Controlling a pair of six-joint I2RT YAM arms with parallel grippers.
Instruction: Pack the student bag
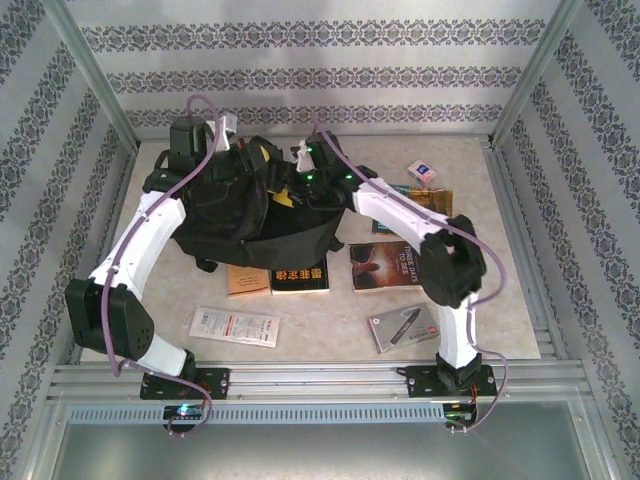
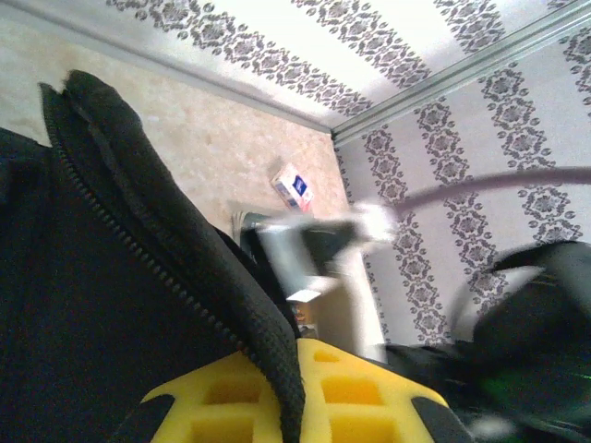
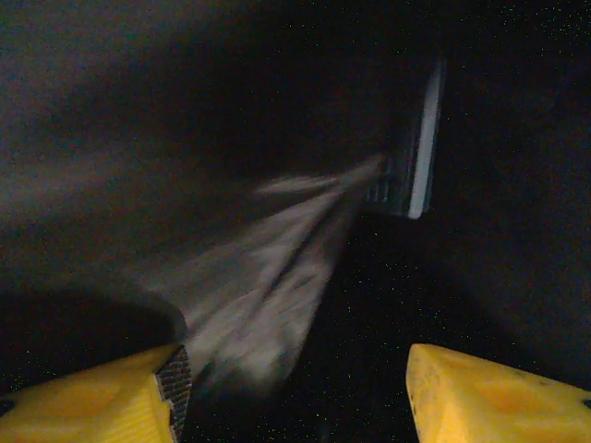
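At the back left of the worktop (image 1: 330, 335) sits the student bag (image 1: 250, 215). It is big, black and floppy. Both arms reach out to it, one from each side.

The left end effector (image 2: 282, 401) is at the top left edge of the bag. Its yellow fingers (image 2: 355, 392) are closed on the rim of the bag. The zipper (image 2: 120, 221) edge runs right down between them.

The right end effector (image 3: 295, 406) is down inside the bag, where it is very dark. Its two fingers stand wide apart and hold nothing. Past them is a flat dark thing (image 3: 417, 157) with a pale edge, standing up on end. A pale shape (image 3: 268, 286) is nearer, but it is too blurry to tell what it is.

In front of the bag lie a small brown book (image 1: 247, 279) and a black book (image 1: 300, 279) with yellow letters. They are side by side, right at the bag's near edge. Just to the right of them lies a dark book (image 1: 385, 266) with a red-brown cover picture.

Closer to the arm bases lie a white leaflet (image 1: 234, 325) with red print on the left and a grey packet (image 1: 400, 326) on the right. A small white box (image 1: 422, 172) sits near the back right corner.
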